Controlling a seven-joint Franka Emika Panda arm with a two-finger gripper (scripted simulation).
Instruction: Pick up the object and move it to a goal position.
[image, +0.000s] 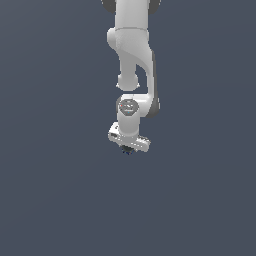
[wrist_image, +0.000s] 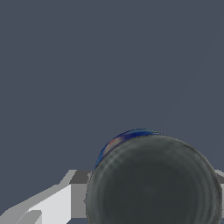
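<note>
Dark, blue-tinged object (image: 127, 149) sits tucked under the claw (image: 128, 146), apparently pinched for carrying; finger spread itself cannot be told.

Pincer (image: 128, 148) apparently touches the dark object (image: 127, 150).

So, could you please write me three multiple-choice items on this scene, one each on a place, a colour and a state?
1. Where is the object in the exterior view?
A. Right under the gripper
B. Far off at the view's left edge
C. On top of the arm's upper link

2. What colour is the arm?
A. Red
B. White
C. Yellow

3. How does the arm stand?
A. Lying flat along the ground
B. Reaching sideways to the view's right edge
C. Pointing downward, hand lowest

Answers: 1 A, the dark lump shows just below the hand; 2 B, its links render white; 3 C, the hand is the lowest part.
</note>
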